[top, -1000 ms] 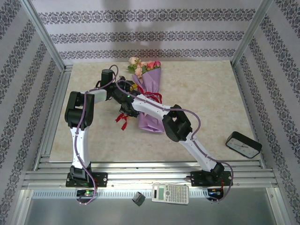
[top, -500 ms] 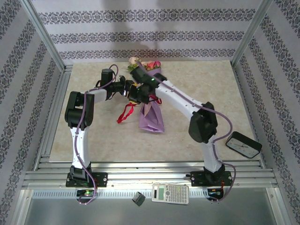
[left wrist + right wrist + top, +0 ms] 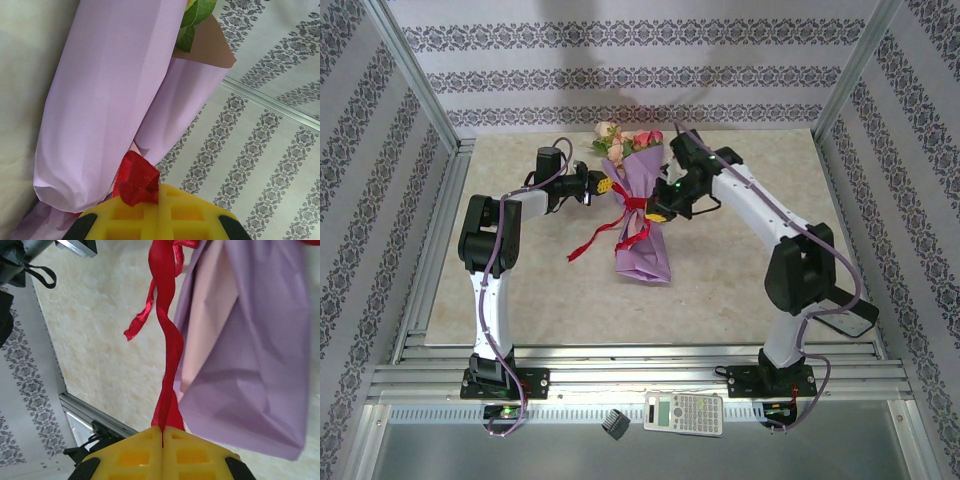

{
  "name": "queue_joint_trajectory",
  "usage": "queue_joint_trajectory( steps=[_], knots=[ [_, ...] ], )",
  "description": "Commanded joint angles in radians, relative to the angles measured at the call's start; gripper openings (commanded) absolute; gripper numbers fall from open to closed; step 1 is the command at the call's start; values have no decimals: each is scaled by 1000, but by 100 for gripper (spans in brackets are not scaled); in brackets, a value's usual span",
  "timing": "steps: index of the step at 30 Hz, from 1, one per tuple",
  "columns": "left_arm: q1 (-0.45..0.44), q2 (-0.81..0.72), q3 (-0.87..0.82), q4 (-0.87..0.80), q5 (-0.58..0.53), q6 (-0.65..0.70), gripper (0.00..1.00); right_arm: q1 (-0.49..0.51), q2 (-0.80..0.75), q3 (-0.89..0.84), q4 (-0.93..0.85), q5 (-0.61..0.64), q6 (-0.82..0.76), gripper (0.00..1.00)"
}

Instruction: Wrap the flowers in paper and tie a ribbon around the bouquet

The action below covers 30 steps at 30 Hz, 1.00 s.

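Two jaw sets are engaged: my right gripper [image 3: 163,432] has its pads pressed together on a strand of the ribbon [image 3: 168,352], which rises from the seam beside the paper [image 3: 250,340]. My left gripper [image 3: 158,195] pinches a crumpled red fold of the same ribbon, touching the lilac wrap. The bouquet [image 3: 642,225] lies flat on the table [image 3: 750,280] between my two grippers, with the flowers [image 3: 620,140] at the far end, the ribbon looped around its middle and one loose tail trailing on the table on my left side.
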<state>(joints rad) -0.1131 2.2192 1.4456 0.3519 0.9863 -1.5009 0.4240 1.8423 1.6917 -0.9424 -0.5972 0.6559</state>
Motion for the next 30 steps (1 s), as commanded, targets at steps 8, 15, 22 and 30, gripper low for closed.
queue_joint_trajectory(
  steps=[8,15,22,30],
  knots=[
    [-14,-23,1,-22,-29,30,0,-118,-118,-76,-115,-43,-143,0],
    [-19,-20,10,-66,-41,54,0,-176,-150,-100,-174,13,-205,0],
    [-20,-19,14,-83,-49,59,0,-232,-180,-101,-221,57,-254,0],
    [-22,-24,18,-89,-51,61,0,-235,-82,-6,-281,184,-312,0]
  ],
)
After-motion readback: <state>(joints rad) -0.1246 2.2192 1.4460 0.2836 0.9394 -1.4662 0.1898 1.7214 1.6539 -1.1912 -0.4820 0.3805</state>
